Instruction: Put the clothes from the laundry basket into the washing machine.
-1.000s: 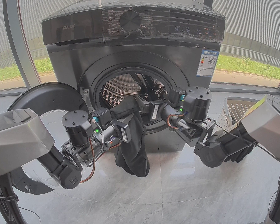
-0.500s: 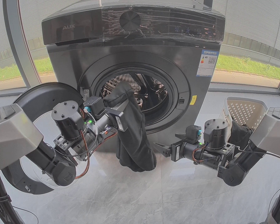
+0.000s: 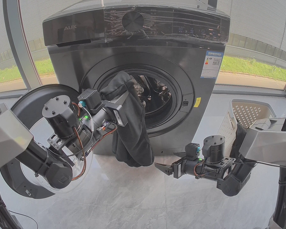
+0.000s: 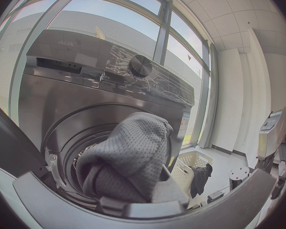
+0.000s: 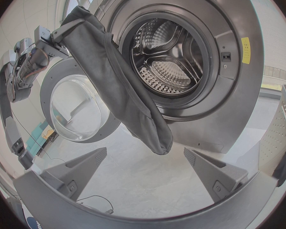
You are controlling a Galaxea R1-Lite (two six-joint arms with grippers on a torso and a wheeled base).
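We see the left gripper [image 3: 124,96] high, fingers clamped on a limp, fine-knit dark garment [image 3: 133,137] before the perforated steel drum [image 5: 168,70]; right gripper [image 3: 164,159] low, fingers spread, empty.

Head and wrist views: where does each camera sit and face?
Head view: atop the robot, looking down at the washing machine; both arms show.
Left wrist view: behind the left end effector, facing the machine past the black garment it grips.
Right wrist view: low, behind the open right end effector, looking up into the drum.
Both wrist views share the laundry basket.
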